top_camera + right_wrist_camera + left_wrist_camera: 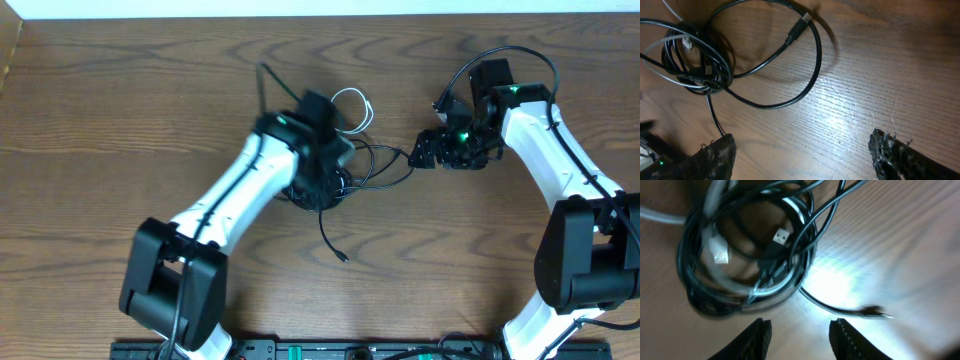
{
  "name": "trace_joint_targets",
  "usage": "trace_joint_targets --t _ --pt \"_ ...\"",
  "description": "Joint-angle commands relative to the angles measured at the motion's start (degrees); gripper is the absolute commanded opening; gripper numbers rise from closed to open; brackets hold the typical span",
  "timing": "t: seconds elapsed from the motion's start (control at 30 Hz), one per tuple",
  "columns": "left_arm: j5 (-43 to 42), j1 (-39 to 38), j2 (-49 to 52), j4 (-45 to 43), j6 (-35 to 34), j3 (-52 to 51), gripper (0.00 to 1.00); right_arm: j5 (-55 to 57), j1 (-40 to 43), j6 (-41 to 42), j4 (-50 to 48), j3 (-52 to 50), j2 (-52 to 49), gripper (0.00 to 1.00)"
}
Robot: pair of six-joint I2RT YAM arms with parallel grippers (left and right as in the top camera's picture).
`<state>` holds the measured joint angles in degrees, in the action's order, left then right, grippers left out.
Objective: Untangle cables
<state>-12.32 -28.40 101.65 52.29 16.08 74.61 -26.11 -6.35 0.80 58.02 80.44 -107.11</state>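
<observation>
The cables lie in one tangled bundle [322, 188] at the table's middle. The bundle is coiled black cords with a white cord through it. A white loop [356, 106] sticks out behind the bundle. A black tail with a small plug [342, 257] runs toward the front. In the left wrist view the coil [747, 260] holds a white plug [781, 236], and my left gripper [800, 339] is open just in front of it, holding nothing. My left gripper [325, 172] hovers over the bundle. My right gripper [420, 154] is open and empty beside a black loop [790, 75] whose plug [801, 24] lies free; the tangle [690, 62] is at the upper left.
The wooden table [120, 120] extends left and front of the bundle. Thick black robot wires arc above the right arm [510, 55]. A dark rail [330, 350] runs along the front edge. A black plug end [874, 311] lies on the wood right of the coil.
</observation>
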Motion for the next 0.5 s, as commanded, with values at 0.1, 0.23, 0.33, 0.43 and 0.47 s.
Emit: trace_joint_targets --t 0.1,0.23,0.33,0.43,0.47 --pt "13.9 -1.0 0.6 -9.7 10.8 -8.9 0.55 0.1 -0.2 -0.9 0.1 -0.4 0.2 0.83" --pt "13.9 -0.9 0.6 -15.5 13.9 -13.0 0.67 0.1 -0.2 -0.9 0.0 -0.4 0.2 0.83" --pt "13.9 -0.8 0.6 -21.6 15.5 -16.1 0.74 0.1 -0.2 -0.9 0.0 -0.4 0.2 0.84" --pt "13.8 -0.8 1.0 -27.5 19.0 -19.3 0.75 0.1 -0.2 -0.9 0.0 -0.4 0.2 0.84" --pt "13.8 -0.8 1.3 -28.8 20.3 -20.2 0.69 0.1 -0.2 -0.9 0.0 -0.4 0.2 0.84"
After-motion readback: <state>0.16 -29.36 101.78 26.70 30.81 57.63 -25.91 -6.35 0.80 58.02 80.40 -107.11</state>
